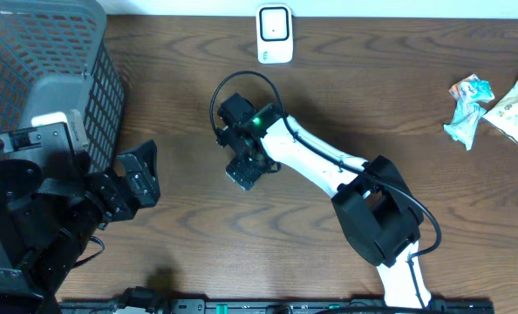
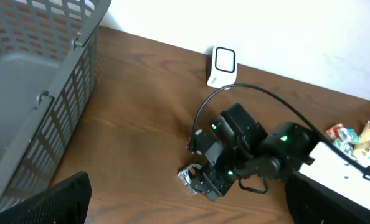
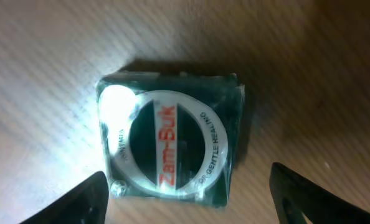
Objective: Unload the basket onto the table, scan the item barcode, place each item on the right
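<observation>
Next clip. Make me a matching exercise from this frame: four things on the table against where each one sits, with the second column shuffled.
Things:
1. basket
2. scanner
3. snack packets
4. ointment box

Places:
A. far edge of the table, in the middle
B. right end
C. left end
D. middle of the tabletop, round label facing up

Pairs: 1-C, 2-A, 3-B, 4-D
</observation>
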`<move>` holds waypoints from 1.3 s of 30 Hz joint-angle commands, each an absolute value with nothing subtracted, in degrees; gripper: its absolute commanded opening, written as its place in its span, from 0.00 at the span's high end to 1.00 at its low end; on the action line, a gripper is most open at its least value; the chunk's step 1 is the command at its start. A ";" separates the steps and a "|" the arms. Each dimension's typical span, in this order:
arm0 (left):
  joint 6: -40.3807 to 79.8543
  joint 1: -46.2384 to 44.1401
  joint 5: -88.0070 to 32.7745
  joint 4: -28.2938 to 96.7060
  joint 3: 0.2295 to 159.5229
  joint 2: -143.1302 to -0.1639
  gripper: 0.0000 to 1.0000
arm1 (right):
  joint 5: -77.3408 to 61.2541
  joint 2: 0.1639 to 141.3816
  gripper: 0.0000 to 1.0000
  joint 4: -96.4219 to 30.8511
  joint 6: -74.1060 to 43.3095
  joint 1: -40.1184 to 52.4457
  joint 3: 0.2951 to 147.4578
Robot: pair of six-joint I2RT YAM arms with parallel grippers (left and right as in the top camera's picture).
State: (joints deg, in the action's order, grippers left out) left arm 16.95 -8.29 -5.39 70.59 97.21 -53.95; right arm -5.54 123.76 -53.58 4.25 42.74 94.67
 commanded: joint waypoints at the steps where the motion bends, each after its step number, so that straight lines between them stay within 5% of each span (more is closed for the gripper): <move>1: 17.47 -8.05 -4.64 70.72 97.62 -53.95 0.02 | -5.74 122.93 0.21 -51.07 5.39 43.22 91.74; 33: 17.47 -8.05 -4.64 70.72 97.62 -53.95 0.02 | -5.91 121.97 0.18 -55.05 4.78 42.92 95.92; 39: 17.47 -8.05 -4.64 70.72 97.62 -53.95 0.02 | -5.93 120.42 0.09 -56.73 4.97 41.67 99.48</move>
State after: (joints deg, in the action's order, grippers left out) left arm 16.95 -8.29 -5.39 70.59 97.21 -53.95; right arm -6.37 123.57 -56.58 4.69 42.65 97.19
